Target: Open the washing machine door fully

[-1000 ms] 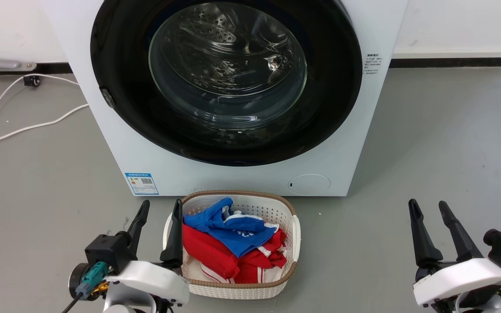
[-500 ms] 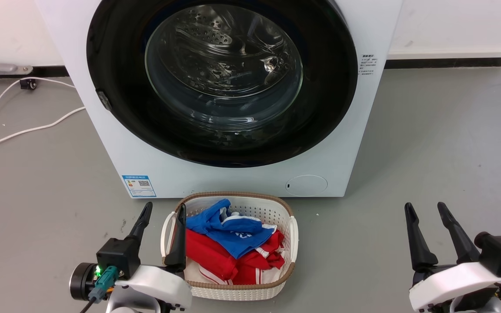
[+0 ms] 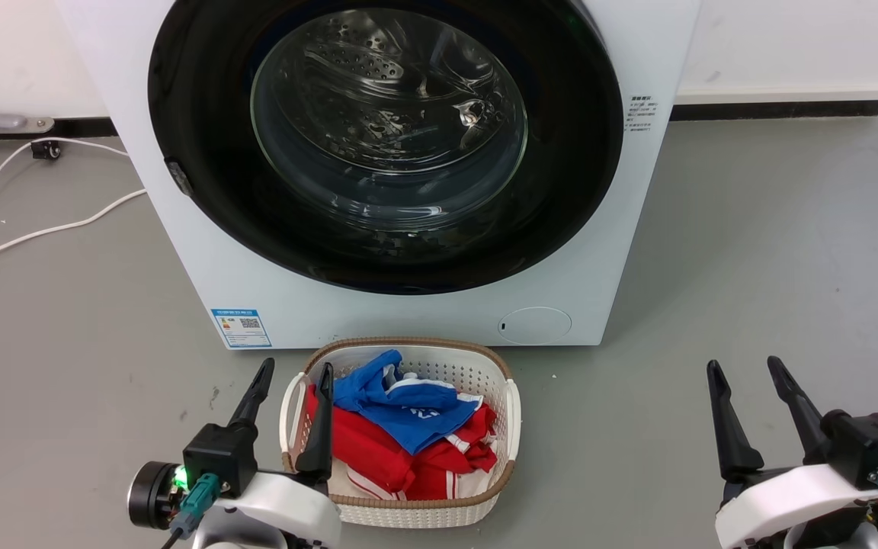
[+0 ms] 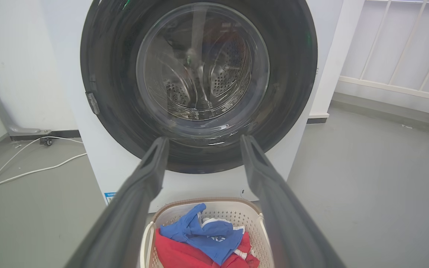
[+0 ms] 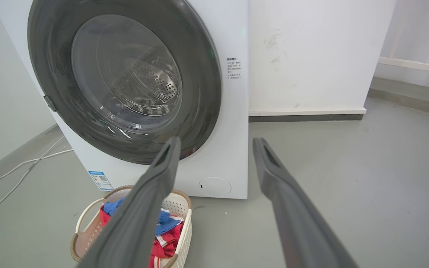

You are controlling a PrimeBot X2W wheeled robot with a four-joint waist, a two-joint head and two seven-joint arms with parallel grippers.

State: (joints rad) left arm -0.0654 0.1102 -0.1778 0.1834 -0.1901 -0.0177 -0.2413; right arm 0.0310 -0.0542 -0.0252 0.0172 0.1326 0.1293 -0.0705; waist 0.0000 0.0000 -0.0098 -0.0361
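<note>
The washing machine door (image 3: 389,126) is a glossy black disc with a clear glass bowl, lying flush on the white machine front, its small latch tab (image 3: 178,175) on the left rim. It also shows in the left wrist view (image 4: 199,82) and right wrist view (image 5: 125,85). My left gripper (image 3: 296,368) is open and empty, held well above the floor and the basket, pointing forward at the machine, well short of the door. My right gripper (image 3: 744,364) is open and empty at the lower right. Each wrist view looks along its own spread fingers, left gripper (image 4: 204,138) and right gripper (image 5: 217,140).
A white basket (image 3: 408,512) with red and blue clothes stands on the grey floor right before the machine. White cables (image 3: 43,229) trail on the floor to the left. A wall (image 5: 311,56) runs behind, and a white railing (image 4: 397,89) stands to the right.
The whole head picture has shifted slightly, so the camera moved. Both grippers sit a little lower in it, the left one slightly further right. The door has stayed flush.
</note>
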